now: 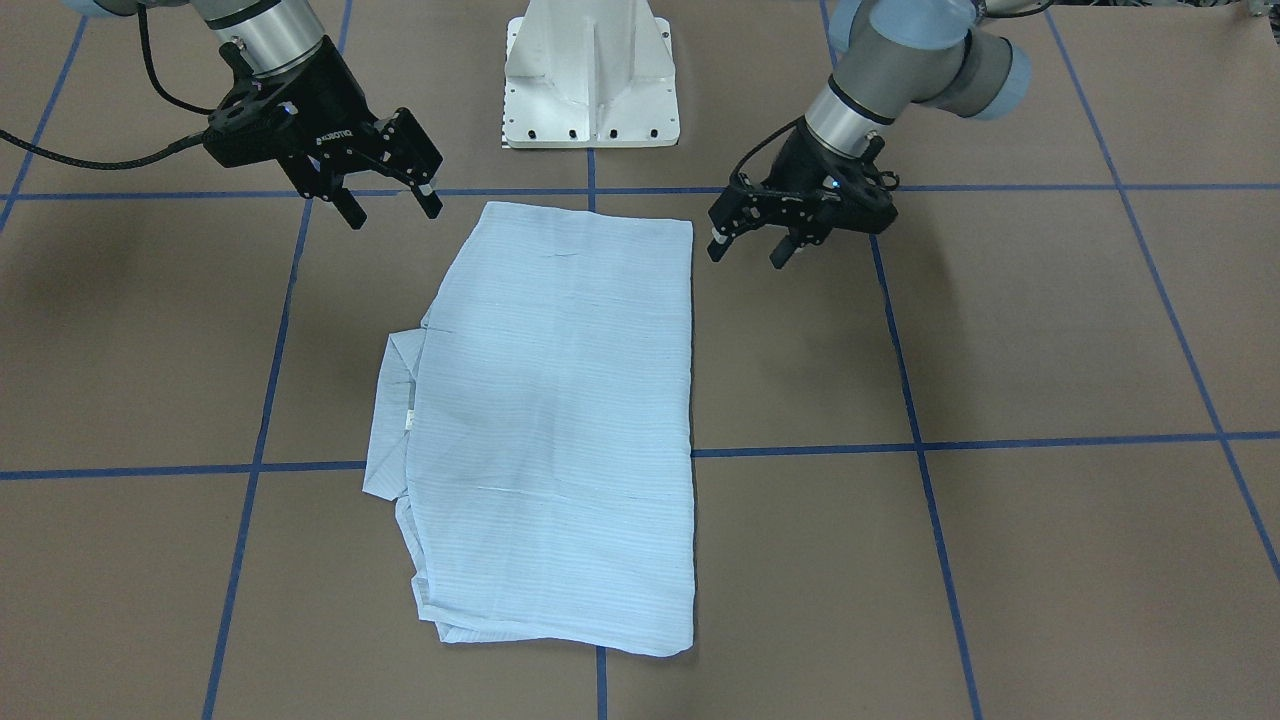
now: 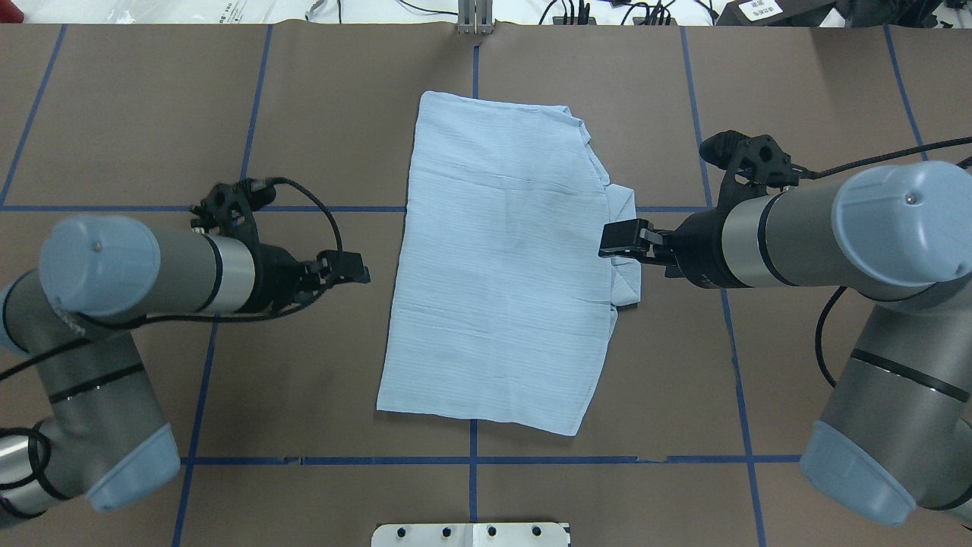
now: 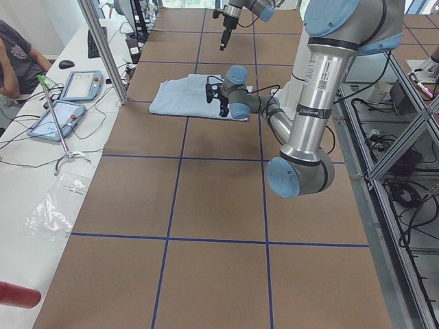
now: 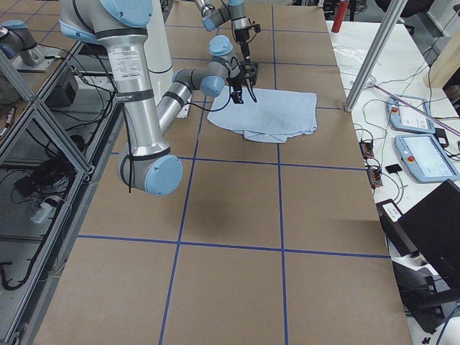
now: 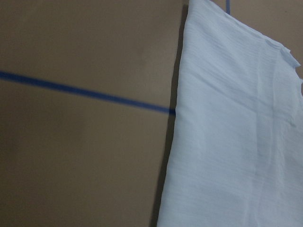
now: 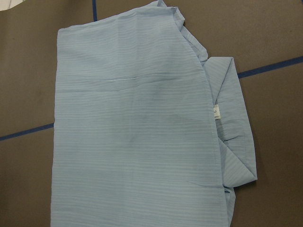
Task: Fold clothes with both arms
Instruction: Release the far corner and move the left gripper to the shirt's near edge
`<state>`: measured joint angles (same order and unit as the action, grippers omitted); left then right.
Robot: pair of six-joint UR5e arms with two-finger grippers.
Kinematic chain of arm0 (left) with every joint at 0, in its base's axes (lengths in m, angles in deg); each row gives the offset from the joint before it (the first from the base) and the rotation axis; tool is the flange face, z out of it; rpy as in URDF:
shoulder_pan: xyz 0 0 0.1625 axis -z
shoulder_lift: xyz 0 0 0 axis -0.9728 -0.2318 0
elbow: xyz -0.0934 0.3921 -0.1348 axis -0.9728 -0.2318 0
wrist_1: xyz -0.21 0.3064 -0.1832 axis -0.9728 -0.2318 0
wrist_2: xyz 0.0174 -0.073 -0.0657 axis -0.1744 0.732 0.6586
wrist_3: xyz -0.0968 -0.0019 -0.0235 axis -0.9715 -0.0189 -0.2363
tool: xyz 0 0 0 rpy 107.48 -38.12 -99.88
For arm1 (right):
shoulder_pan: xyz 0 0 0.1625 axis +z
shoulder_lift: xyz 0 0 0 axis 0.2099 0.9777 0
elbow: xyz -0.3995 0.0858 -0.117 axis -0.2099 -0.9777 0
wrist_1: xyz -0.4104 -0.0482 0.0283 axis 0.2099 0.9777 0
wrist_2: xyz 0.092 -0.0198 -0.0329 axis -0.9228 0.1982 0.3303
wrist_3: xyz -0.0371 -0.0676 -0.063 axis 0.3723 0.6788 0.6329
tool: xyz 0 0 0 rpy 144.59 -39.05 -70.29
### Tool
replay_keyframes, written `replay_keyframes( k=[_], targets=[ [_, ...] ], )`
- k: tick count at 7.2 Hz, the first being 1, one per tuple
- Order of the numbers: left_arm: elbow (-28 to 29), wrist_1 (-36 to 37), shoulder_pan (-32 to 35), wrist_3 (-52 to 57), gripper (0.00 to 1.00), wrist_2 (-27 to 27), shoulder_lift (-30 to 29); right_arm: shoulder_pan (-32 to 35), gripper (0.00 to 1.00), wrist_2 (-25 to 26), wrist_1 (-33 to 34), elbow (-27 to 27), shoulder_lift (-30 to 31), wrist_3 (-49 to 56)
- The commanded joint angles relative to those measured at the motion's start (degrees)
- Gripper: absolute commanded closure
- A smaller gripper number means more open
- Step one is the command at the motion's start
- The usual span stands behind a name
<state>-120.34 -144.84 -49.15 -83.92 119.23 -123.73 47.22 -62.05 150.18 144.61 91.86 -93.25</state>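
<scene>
Folded lengthwise into a long rectangle, a thin light-blue pinstriped cloth shirt lies flat on the middle of the brown paper-covered surface. It covers a crossing of the blue tape lines that grid the surface. Its edge on the robot's left side is straight and clean. On the robot's right side a folded collar part sticks out from under the top layer, with a small white label at the seam.

At the shirt's end nearest the white metal base pedestal, the two grey jointed metal arms with light-blue caps reach in from either side. The left arm holds its black left fingers just beside the shirt's corner, not touching the cloth. They are spread apart and hold nothing. The right arm holds its black right fingers near the opposite corner, also clear of the cloth. These are spread wide and empty too. Both pairs hang above the surface, casting soft shadows on the paper.

The left wrist view shows the shirt's straight edge crossing a tape line, and the right wrist view looks down on the collar side.
</scene>
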Motion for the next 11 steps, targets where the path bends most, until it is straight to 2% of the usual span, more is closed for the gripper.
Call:
replay_keyframes(
  k=[1,3,4,9,11],
  targets=[
    [0.31,-0.05,-10.98,-9.67,0.02,-7.31,0.12,0.06,0.00,-0.25,0.00,0.14,0.06,0.00],
    [7.75,-0.05,-13.39,-9.79,0.08,-7.33,-4.60,0.06,0.00,-0.26,0.00,0.14,0.06,0.00],
    [8.49,-0.05,-13.30,-9.26,0.12,-7.33,-5.06,0.06,0.00,-0.26,0.00,0.23,0.06,0.00],
    [6.56,0.74,-12.33,-8.91,0.17,-6.80,-4.45,0.14,0.00,-2.10,0.00,0.75,-0.12,0.00],
    [6.56,5.63,-12.24,-7.68,0.16,-6.80,-4.80,0.14,0.00,-2.01,0.08,0.75,-0.21,0.00]
  ],
)
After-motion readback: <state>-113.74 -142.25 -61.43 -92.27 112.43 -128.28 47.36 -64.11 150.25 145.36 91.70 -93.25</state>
